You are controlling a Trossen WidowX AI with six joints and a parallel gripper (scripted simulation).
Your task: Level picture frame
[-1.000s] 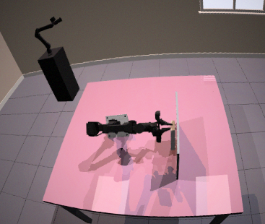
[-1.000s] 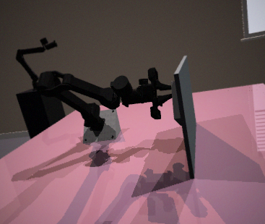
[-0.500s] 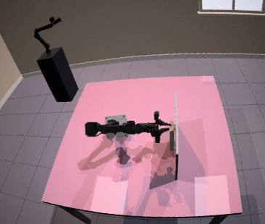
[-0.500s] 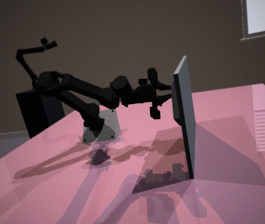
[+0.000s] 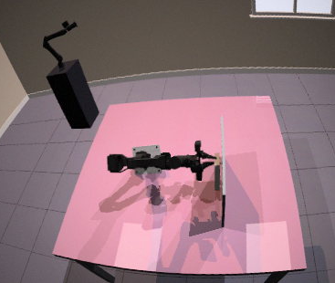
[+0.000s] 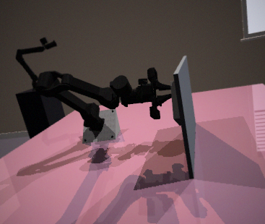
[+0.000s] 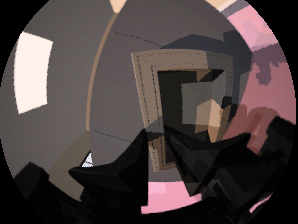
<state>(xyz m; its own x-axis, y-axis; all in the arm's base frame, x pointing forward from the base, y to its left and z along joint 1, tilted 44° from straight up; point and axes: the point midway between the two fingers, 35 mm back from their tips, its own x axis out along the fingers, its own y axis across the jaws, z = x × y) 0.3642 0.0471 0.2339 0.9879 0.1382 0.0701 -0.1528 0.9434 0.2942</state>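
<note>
The picture frame [image 5: 217, 178] [image 6: 176, 108] [image 7: 144, 92] is against the near face of the upright panel [image 5: 222, 141] [image 6: 188, 90] [image 7: 115, 95]. It has a tan border and a dark centre with lighter patches. In the wrist view its sides lean, but the view is strongly bent and I cannot tell how far from level it is. My gripper [image 5: 216, 160] [image 6: 171, 92] [image 7: 154, 129] is shut on the frame's border, with a black fingertip on each side of it at the left in the wrist view. The screw and the notched strip are hidden behind the frame.
The panel stands upright on the pink table [image 5: 130, 119] [image 6: 218, 105] and rises just beyond my fingertips. The arm's base plate [image 5: 154, 148] [image 6: 110, 124] is behind the gripper. A dark pedestal [image 5: 73, 96] with another arm stands beyond the table.
</note>
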